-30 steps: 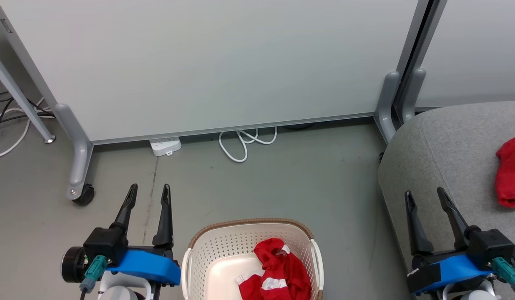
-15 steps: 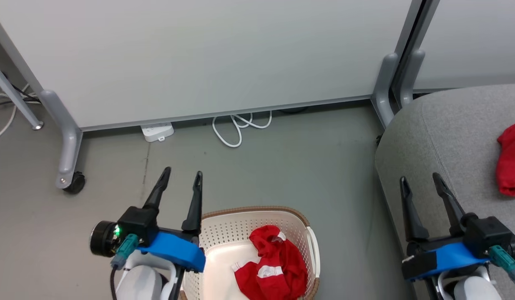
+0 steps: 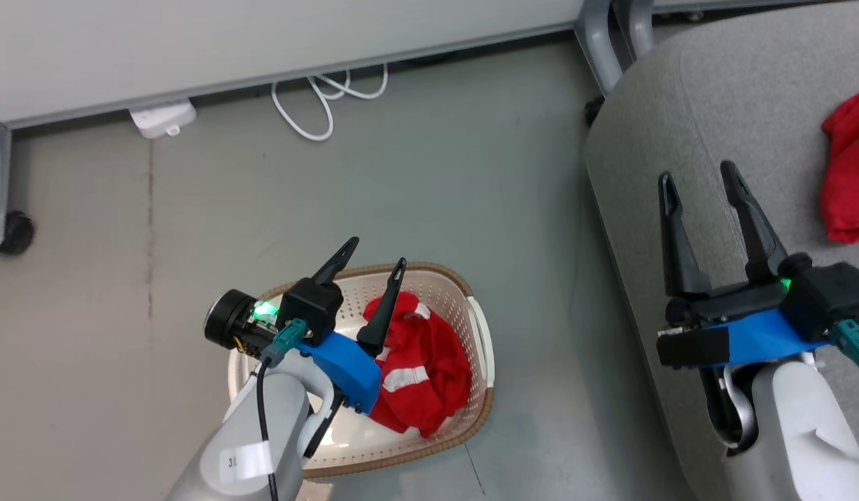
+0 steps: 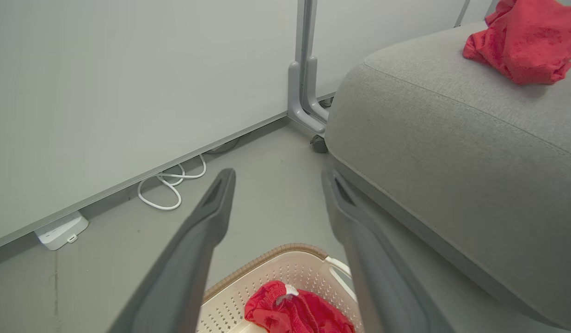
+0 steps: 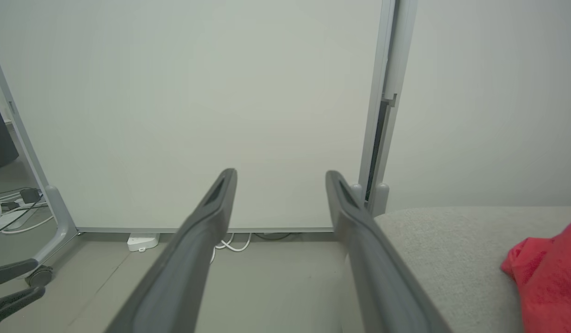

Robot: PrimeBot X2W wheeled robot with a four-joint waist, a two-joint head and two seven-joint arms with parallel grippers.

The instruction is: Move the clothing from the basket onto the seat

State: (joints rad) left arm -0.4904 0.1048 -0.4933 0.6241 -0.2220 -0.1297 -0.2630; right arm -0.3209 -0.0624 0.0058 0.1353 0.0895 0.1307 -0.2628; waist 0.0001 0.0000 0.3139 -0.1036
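The cream perforated basket (image 3: 439, 275) with a brown rim stands on the floor. Red clothing (image 3: 422, 365) with white stripes lies bunched in its right half. My left gripper (image 3: 377, 252) hangs open over the basket's far part, above the clothing, holding nothing. The left wrist view shows that gripper (image 4: 279, 174), the basket (image 4: 267, 259) and the clothing (image 4: 294, 312) below its fingers. Another red garment (image 3: 850, 174) lies on the grey seat (image 3: 679, 104) at the right. My right gripper (image 3: 697, 172) stands open and empty over the seat's near edge; its wrist view shows the seat (image 5: 451, 240).
White partition panels on grey legs (image 3: 603, 35) run along the back. A castor (image 3: 15, 233) stands at the far left. A white power strip (image 3: 161, 118) and a looped white cable (image 3: 318, 104) lie on the grey floor by the panels.
The head camera has tilted down and turned. My left gripper has swung from beside the basket's left side to above the basket and the clothing. Both grippers stay open.
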